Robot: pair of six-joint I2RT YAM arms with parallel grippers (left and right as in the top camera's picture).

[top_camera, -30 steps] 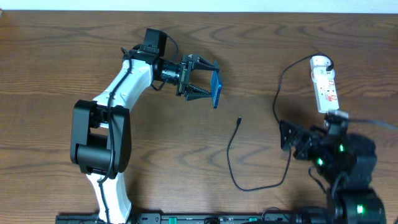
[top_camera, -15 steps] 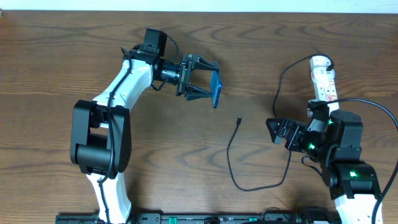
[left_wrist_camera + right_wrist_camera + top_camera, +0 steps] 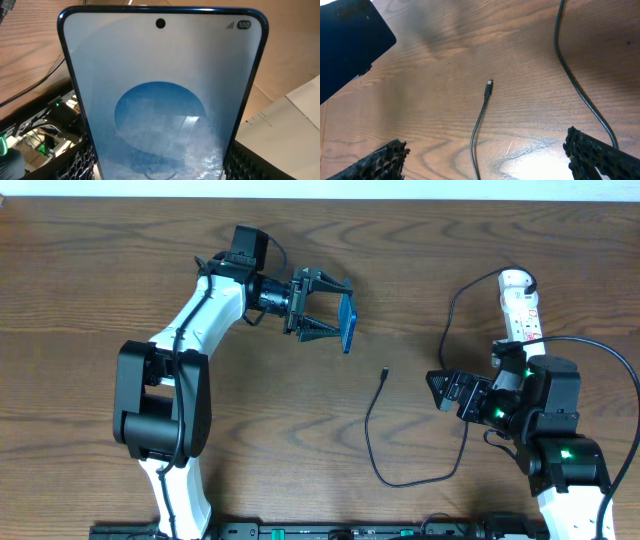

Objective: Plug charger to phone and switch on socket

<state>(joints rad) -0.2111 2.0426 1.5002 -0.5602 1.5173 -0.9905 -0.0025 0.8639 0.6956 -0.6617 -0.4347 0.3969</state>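
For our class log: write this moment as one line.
left gripper: holds phone | right gripper: open, above charger | phone: unplugged

Landmark: charger tip (image 3: 384, 374) on the tabletop (image 3: 100, 260). Phone (image 3: 348, 322) — left and behind it, in the left gripper (image 3: 340, 312). Right gripper (image 3: 436, 388) near, to its right. Socket (image 3: 521, 315) — farther right and behind, well apart. Cable (image 3: 367, 430) loops in front of the tip.

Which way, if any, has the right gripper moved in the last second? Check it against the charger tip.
Yes. The right gripper has shifted left, closer to the charger's connector tip, which has stayed put.
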